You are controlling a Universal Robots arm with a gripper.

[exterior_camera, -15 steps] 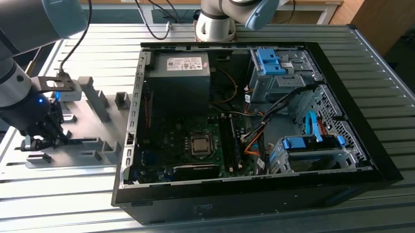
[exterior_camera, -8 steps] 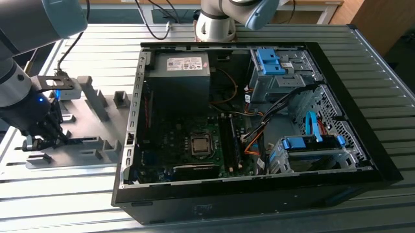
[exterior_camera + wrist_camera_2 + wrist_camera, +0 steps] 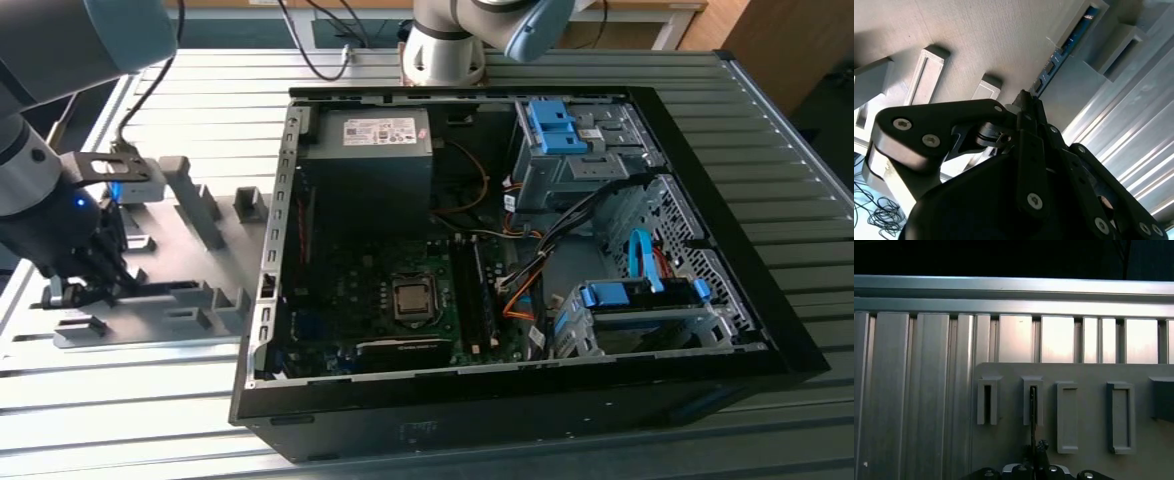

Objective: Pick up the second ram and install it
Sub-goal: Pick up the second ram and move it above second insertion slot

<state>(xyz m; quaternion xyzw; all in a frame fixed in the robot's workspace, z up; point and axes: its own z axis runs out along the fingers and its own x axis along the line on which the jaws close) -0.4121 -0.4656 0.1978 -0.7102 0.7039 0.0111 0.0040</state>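
**Item: second ram** (image 3: 1064, 50). A thin dark board strip, which we see edge-on. Its far end sits in the slot of a grey holder block (image 3: 1026, 390). The block stands on the grey fixture plate (image 3: 174, 330), toward the tabletop's (image 3: 134, 400) edge at the exterior view's left.

**Item: claw** (image 3: 1027, 100). Lowered over the fixture plate. The jaws are drawn almost together with the near end of the strip between the tips, so we judge it gripped.

**Item: open computer case** (image 3: 534, 400). Lies right beside the plate, across the middle of the tabletop. The memory slots (image 3: 470, 290) are on the motherboard beside the processor socket.

**Risks, as we judge them:**
- The hold is at one end only, so the strip could pivot or slip between the tips.
- A lift that is not straight could bind the board in its slot or drag the holder block.
- A tilted board could catch on the case wall or on the orange cables (image 3: 514, 300) near the slots.
- A tilted board could also meet its slot askew.
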